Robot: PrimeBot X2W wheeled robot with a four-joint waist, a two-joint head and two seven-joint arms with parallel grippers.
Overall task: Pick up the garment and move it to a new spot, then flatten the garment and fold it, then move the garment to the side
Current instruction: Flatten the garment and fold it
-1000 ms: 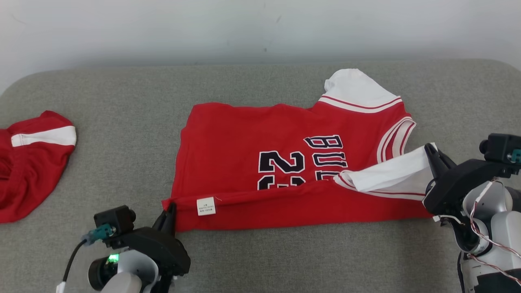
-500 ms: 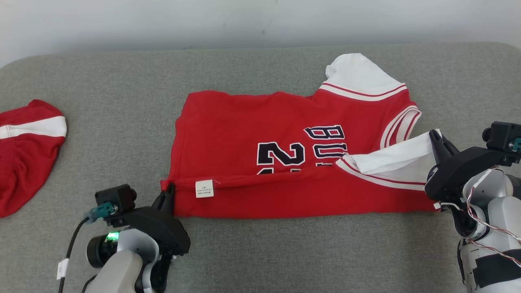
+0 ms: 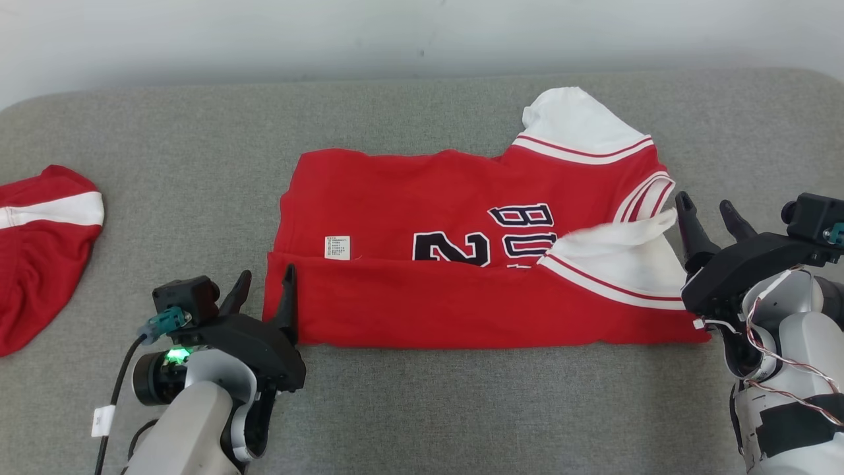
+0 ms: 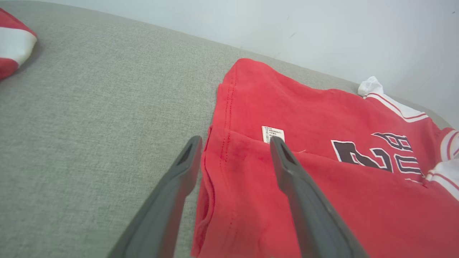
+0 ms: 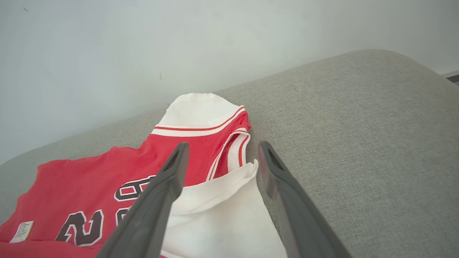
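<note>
On grey cushion point(image 3: 165, 198), garment point(image 3: 428, 198) judged light, limp, crease-prone (thin knit); fold corners best pinched. Left gripper point(image 3: 267, 272), right gripper point(image 3: 703, 200) spread, nothing grasped.

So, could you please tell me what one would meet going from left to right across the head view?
At the left edge the red-and-white garment → left gripper, open → red basketball jersey with white sleeves → right gripper, open.
</note>
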